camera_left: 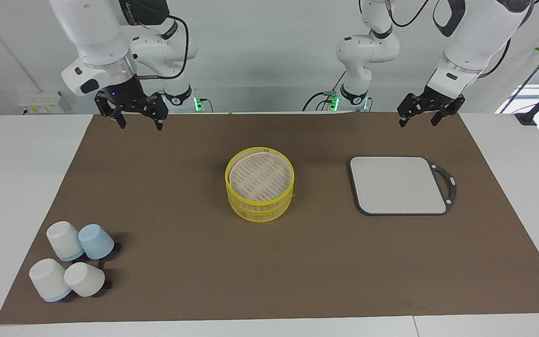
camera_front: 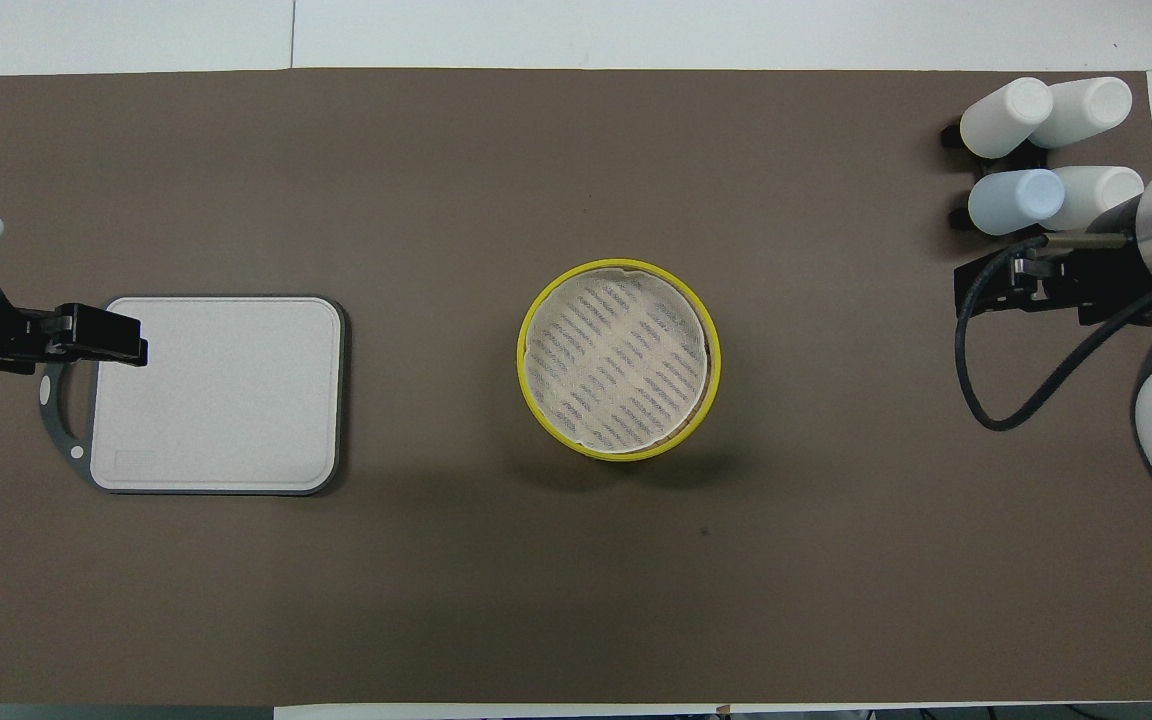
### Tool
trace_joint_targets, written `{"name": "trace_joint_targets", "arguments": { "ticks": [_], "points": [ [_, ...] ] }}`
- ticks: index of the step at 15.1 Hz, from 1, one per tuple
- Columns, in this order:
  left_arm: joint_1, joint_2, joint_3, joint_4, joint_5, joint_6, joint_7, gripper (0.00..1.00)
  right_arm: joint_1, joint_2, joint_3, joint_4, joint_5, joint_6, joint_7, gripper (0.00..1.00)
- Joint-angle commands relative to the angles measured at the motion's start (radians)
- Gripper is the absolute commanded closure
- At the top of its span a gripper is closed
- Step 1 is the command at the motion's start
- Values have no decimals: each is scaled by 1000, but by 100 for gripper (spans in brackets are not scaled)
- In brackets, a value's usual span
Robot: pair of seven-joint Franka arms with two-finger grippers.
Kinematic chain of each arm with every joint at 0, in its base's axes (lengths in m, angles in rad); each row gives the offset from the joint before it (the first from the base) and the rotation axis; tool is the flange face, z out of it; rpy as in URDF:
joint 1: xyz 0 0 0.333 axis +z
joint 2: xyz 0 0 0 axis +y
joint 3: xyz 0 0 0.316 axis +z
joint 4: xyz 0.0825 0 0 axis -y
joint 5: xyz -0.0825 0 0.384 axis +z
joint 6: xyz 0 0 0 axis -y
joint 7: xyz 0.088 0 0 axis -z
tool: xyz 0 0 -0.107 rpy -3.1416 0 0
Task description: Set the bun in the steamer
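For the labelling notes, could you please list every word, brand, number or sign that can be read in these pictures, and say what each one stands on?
White lettering on the black cover of the right arm: too small and slanted to read.
Faint rectangular mark in one corner of the grey board: nothing readable in it.
Steamer, cups, brown mat: no writing visible.

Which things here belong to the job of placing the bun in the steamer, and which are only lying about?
Belonging to the job:
- steamer, lid on, mid-mat
- left gripper, open
- right gripper, open
- no bun in view

Lying about:
- grey board, beside the steamer
- four cups, at the right arm's end
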Motion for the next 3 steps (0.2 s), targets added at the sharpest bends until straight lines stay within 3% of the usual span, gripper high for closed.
{"name": "trace_joint_targets", "arguments": {
  "ticks": [1, 3],
  "points": [
    [4, -14, -3, -7, -17, 7, 9, 0, -1, -20, -8, -27, 23, 6, -27, 0],
    [7, -14, -2, -7, -17, 7, 13, 0, -1, -20, -8, -28, 23, 6, -25, 0]
  ]
}}
